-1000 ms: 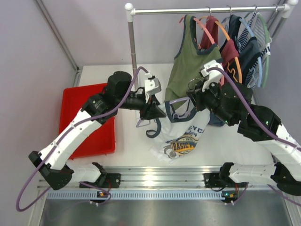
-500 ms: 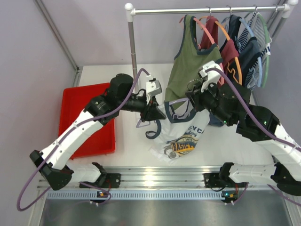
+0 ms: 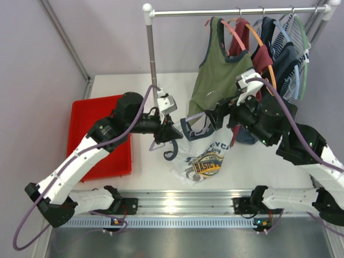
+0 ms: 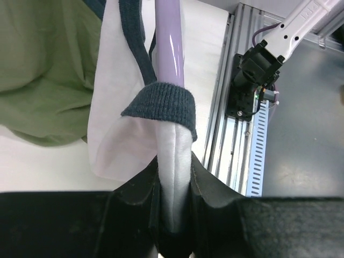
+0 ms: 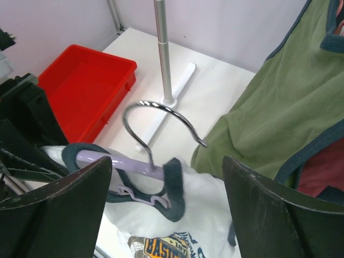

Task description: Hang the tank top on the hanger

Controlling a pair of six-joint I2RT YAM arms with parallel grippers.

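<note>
The white tank top [image 3: 207, 161], navy-trimmed with a navy and yellow print, hangs from the lavender hanger [image 3: 196, 115] down onto the table. My left gripper [image 3: 173, 133] is shut on the tank top [image 4: 174, 172]; white fabric is pinched between its jaws where the hanger's arm [image 4: 169, 43] runs under a navy trim band. The right gripper [image 3: 215, 115] is wide open just right of the hanger, touching nothing. In the right wrist view, the right gripper [image 5: 166, 161] frames the hanger's metal hook [image 5: 161, 110], its lavender arm [image 5: 115, 161] and the tank top [image 5: 215, 215].
A red tray [image 3: 94, 134] lies on the left of the table. The rack's pole [image 3: 152, 59] stands behind the left gripper. An olive-green top [image 3: 217, 70] and several other garments on coloured hangers hang from the rail, close behind the right gripper.
The right gripper has opened wide, let go of the tank top and drawn back slightly. The left gripper has shifted a little left and down, still holding the fabric.
</note>
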